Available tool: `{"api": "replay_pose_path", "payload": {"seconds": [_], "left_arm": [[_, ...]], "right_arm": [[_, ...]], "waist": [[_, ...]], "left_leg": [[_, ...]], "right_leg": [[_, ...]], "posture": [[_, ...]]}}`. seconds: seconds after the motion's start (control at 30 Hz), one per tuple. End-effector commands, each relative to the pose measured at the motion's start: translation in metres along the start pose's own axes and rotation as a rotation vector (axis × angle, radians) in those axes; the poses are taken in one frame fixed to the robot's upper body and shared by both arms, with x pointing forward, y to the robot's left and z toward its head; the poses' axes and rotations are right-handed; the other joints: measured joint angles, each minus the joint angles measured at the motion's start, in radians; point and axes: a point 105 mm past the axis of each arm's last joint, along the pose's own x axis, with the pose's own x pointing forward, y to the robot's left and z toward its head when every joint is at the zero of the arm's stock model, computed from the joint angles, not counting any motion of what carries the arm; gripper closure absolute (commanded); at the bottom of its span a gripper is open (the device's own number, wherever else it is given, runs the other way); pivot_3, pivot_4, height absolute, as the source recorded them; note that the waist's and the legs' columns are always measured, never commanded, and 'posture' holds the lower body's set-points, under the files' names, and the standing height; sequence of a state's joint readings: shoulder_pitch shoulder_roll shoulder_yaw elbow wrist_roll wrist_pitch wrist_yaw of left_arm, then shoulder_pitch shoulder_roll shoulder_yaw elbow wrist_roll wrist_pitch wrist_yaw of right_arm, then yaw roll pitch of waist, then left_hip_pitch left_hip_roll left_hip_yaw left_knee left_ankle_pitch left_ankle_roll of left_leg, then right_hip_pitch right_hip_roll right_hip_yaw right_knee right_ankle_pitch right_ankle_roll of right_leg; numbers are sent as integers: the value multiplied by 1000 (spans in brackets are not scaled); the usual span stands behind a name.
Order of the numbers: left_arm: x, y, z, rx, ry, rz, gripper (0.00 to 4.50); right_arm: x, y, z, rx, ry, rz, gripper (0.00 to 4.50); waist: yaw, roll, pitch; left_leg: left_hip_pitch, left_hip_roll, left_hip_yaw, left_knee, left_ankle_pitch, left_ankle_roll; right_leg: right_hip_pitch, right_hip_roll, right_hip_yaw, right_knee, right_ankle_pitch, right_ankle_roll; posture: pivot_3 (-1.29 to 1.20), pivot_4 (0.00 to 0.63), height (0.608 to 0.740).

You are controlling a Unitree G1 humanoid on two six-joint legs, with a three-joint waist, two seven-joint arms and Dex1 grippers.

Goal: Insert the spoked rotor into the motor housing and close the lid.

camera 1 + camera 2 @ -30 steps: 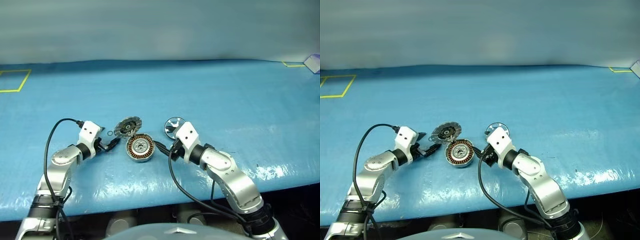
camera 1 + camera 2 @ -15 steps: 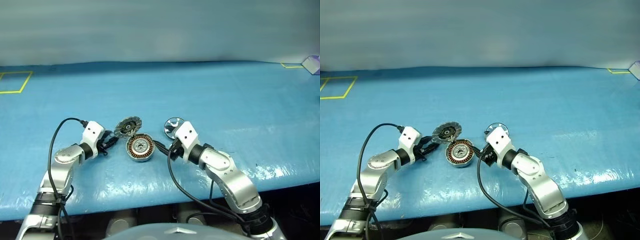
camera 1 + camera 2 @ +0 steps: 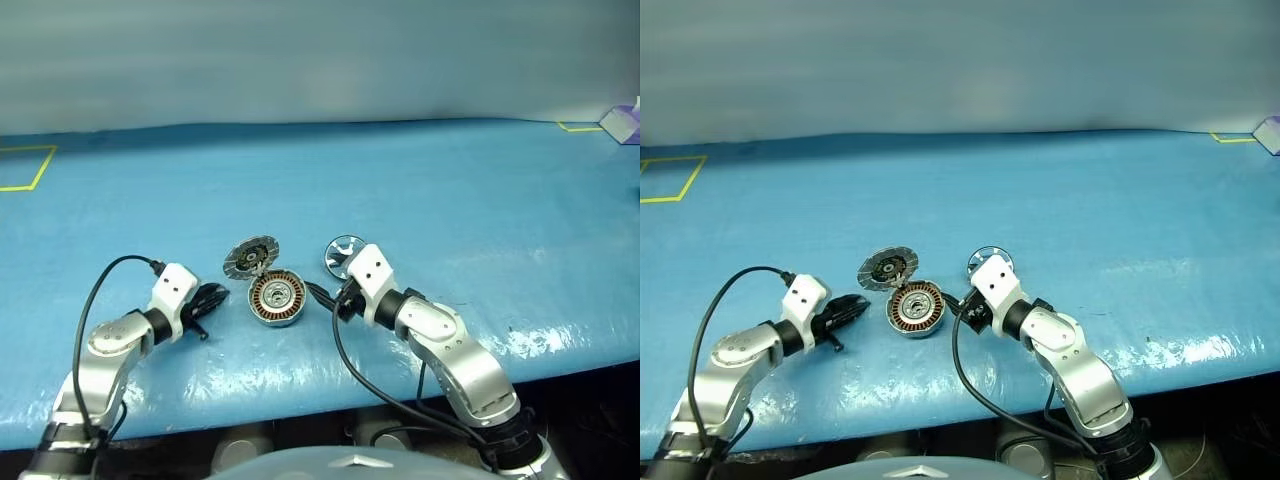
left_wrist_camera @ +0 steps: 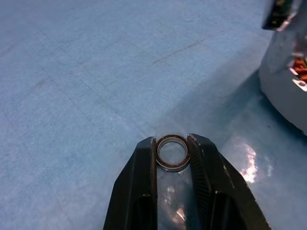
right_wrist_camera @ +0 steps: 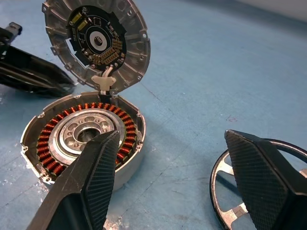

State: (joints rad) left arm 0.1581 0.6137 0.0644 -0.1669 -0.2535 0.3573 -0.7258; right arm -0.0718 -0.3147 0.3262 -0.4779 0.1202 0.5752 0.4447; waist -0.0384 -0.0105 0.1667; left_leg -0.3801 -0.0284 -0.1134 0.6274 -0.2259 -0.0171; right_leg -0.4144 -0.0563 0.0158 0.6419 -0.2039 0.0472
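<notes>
The left gripper's (image 4: 171, 152) jaws are pinched on a small metal ring (image 4: 172, 153), held just above the blue bench (image 3: 450, 190) to the left of the motor housing (image 3: 277, 297). The housing sits open with its copper windings showing, and the lid (image 3: 250, 257) stands tilted up on the hinge at its far edge. To the right, the right gripper's (image 5: 182, 158) jaws stand wide and empty, between the housing and the spoked rotor (image 3: 344, 254), which lies on the bench just beside them. The step in hand looks to be fetching the ring. To do it well, the left jaws should keep a firm hold on it, carry it level over the central bearing, and lower it squarely. The raised lid should stay untouched, and the left arm should bring its ring to the centre of the housing.
</notes>
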Motion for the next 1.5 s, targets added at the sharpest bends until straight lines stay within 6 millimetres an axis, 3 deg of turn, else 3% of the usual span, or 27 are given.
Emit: {"api": "replay_pose_path", "payload": {"seconds": [0.03, 0.2, 0.57, 0.8, 0.93, 1.27, 1.5], "left_arm": [[-20, -26, -14, -27, 74, -139, 3863], [-36, -58, -10, -42, 68, -244, 3863], [-31, -92, 41, -1, -128, -361, 3863], [-17, -83, 60, 68, -182, -318, 3863], [-5, -76, 70, 100, -208, -276, 3863], [15, -72, 73, 152, -195, -234, 3863], [27, -68, 74, 161, -181, -208, 3863]], "right_arm": [[-2, 1, 12, -14, -49, -10, 803], [-2, 1, 12, -9, -49, -10, 803], [-1, 2, 11, 11, -42, 2, 803], [-6, 0, 14, 11, -72, -2, 803], [-14, -1, 18, 100, -148, 21, 803], [-37, 9, -13, 91, -204, 52, 803], [-36, 14, -33, 142, -186, 53, 803]], "waist": [[2, 0, 0], [3, 1, 1], [7, -2, 3], [9, -2, 3], [11, -2, 3], [9, -3, 4], [12, -3, 4]], "left_leg": [[0, 1, 0, 0, 0, -1], [0, 1, 0, 0, -1, -1], [-1, 2, -1, 0, -1, -1], [-2, 2, -1, 0, -1, -1], [-2, 1, -1, 0, -1, -1], [-2, 2, 0, 0, -1, -1], [-1, 2, -1, 0, -1, -1]], "right_leg": [[0, 1, 0, 0, 0, -1], [0, 0, 0, -1, -1, -1], [0, 0, -2, -1, -1, -1], [-1, 1, -3, -1, -1, -1], [0, 1, -3, -2, -1, -1], [0, 2, -3, -2, -1, -1], [0, 2, -2, -1, -1, -1]], "posture": [[0, 150, 740], [0, 150, 740], [0, 150, 740], [0, 150, 740], [0, 150, 740], [0, 150, 740], [0, 150, 740]]}}
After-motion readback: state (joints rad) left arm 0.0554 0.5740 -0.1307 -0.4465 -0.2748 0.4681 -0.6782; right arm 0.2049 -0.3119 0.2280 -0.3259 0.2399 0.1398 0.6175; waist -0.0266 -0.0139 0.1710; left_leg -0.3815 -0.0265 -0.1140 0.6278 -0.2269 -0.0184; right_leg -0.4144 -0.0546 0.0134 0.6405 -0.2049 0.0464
